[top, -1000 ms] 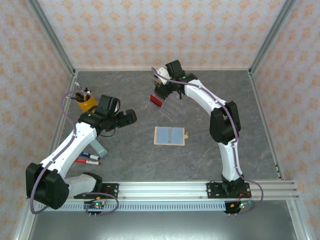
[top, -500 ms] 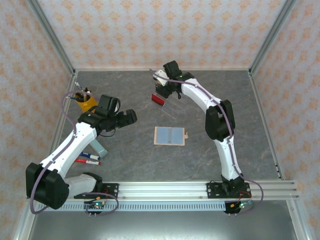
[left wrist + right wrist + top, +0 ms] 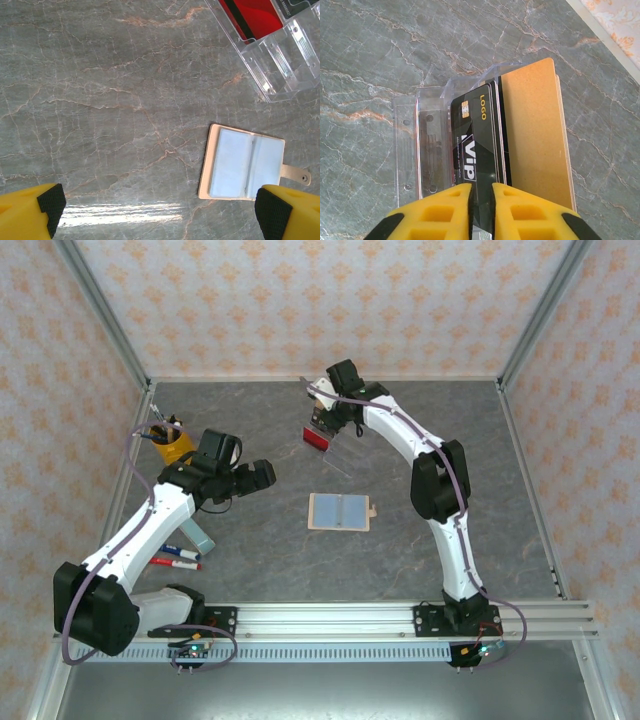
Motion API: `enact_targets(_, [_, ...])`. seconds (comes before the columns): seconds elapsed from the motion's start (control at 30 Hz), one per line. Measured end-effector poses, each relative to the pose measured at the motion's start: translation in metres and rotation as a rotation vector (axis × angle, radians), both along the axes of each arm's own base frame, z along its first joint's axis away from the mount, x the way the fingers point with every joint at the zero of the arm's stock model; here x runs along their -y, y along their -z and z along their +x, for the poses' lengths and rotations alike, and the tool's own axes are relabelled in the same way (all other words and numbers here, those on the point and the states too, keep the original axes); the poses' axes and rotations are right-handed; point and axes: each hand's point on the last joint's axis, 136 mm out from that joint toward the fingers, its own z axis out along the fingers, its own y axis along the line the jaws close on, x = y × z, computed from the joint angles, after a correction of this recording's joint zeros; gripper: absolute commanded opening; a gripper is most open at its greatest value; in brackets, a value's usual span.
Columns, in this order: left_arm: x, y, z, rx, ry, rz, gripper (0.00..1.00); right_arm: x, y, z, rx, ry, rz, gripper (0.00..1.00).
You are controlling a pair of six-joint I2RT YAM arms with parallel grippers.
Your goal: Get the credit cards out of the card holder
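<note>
1. Grey stone-look table point(image 3: 480, 510) spreads across the cell, and the action sits at its far middle.
2. The right arm point(image 3: 440, 490) stretches long toward the back. The left arm point(image 3: 150, 530) is bent over the left half.
3. A clear stand point(image 3: 340, 452) of slotted plastic sits at the far centre, and the cards stand upright in it.
4. The card holder point(image 3: 340, 512) lies open and flat, well apart from the stand on its near side. Its long axis runs left to right, with the tab pointing right. In the left wrist view its grey-blue pockets look empty, so I'd call the emptying as good as done.
5. On to the cards: the red card point(image 3: 316, 439) is at the stand's left end. The black card point(image 3: 475, 145) and the tan card point(image 3: 532, 135) stand just beside each other, faces close.
6. The left gripper point(image 3: 265, 474) is spread wide with nothing in it, hanging near the card holder on its left.
7. The right gripper point(image 3: 481, 192) has its fingers almost together, with the black card's edge in the slit between them. Pinched or just let go? I can't tell from here.
8. Here's the key line: the black card runs straight away from those fingers, its long axis in line with them, down into its slot. My read is that the retreat has to follow that same line, because a sideways pull could tip the card into its tan neighbour.
</note>
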Motion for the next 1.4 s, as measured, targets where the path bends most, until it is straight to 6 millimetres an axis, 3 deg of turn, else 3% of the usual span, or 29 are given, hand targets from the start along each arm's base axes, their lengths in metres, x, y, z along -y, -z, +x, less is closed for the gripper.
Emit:
enact_targets(0.17, [0.001, 0.001, 0.000, -0.006, 0.003, -0.003, 1.00, 0.003, -0.013, -0.006, -0.011, 0.058, 0.046, 0.41])
enact_targets(0.23, [0.002, 0.002, 0.000, -0.011, 0.006, -0.007, 1.00, 0.007, -0.024, -0.015, -0.021, 0.098, 0.085, 0.43])
enact_targets(0.33, [0.004, 0.006, 0.000, -0.026, 0.011, -0.011, 1.00, 0.015, -0.046, -0.036, -0.030, 0.163, 0.165, 0.50])
enact_targets(0.47, [0.008, 0.013, 0.000, -0.055, 0.024, -0.025, 1.00, 0.026, -0.072, -0.079, -0.033, 0.255, 0.295, 0.58])
enact_targets(0.6, [0.014, 0.019, 0.002, -0.073, 0.038, -0.044, 1.00, 0.024, -0.077, -0.119, -0.085, 0.334, 0.410, 0.60])
enact_targets(0.7, [0.018, 0.023, 0.005, -0.082, 0.048, -0.061, 1.00, 0.017, -0.060, -0.148, -0.164, 0.381, 0.434, 0.62])
enact_targets(0.87, [0.027, 0.032, 0.013, -0.099, 0.051, -0.097, 0.99, 0.006, -0.006, -0.191, -0.290, 0.477, 0.368, 0.64])
enact_targets(1.03, [0.040, 0.039, 0.022, -0.110, 0.063, -0.156, 0.93, 0.014, 0.039, -0.212, -0.396, 0.624, 0.349, 0.60])
enact_targets(1.17, [0.061, 0.049, 0.022, -0.135, 0.103, -0.199, 0.78, 0.027, 0.068, -0.223, -0.453, 0.734, 0.326, 0.55])
enact_targets(1.4, [0.108, 0.083, 0.006, -0.238, 0.208, -0.220, 0.47, 0.033, 0.084, -0.223, -0.469, 0.828, 0.314, 0.51])
